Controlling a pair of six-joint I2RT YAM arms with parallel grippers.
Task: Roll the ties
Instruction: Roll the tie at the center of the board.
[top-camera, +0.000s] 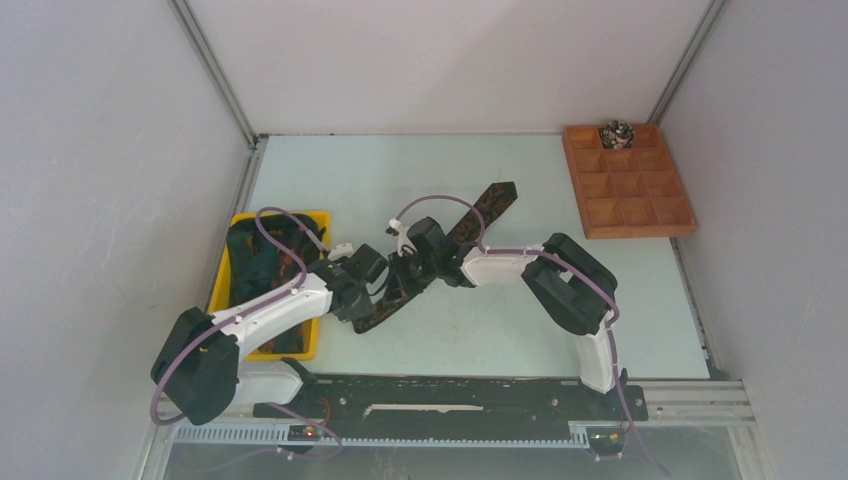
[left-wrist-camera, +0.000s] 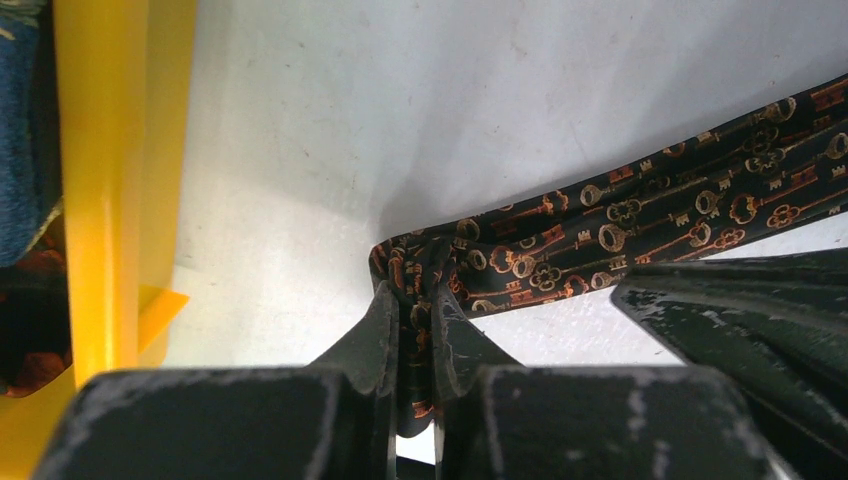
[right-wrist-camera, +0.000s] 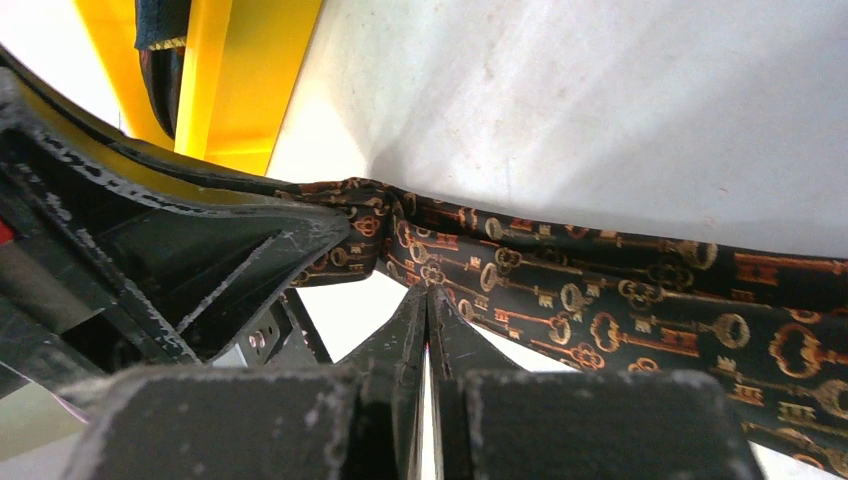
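Evidently roll-start: left fingers (left-wrist-camera: 375, 335) pinched the tie (left-wrist-camera: 600, 225) at its bunched end, right fingers (right-wrist-camera: 405, 335) pressed together at its edge; next needed winding.

The tie (left-wrist-camera: 640, 215) was woven cloth, dark with orange keys, smooth and faintly shiny, and crumpled where it bunched. The left gripper (left-wrist-camera: 415, 300) and the right gripper (right-wrist-camera: 428, 310) were black matt plastic, rough and scuffed whitish along their edges, while the bin (left-wrist-camera: 100, 200) was glossy yellow plastic. The table (left-wrist-camera: 300, 120) had a pale matt top, smudged and lightly marked, and the tray (top-camera: 640, 230) looked like brown wood with a dull finish
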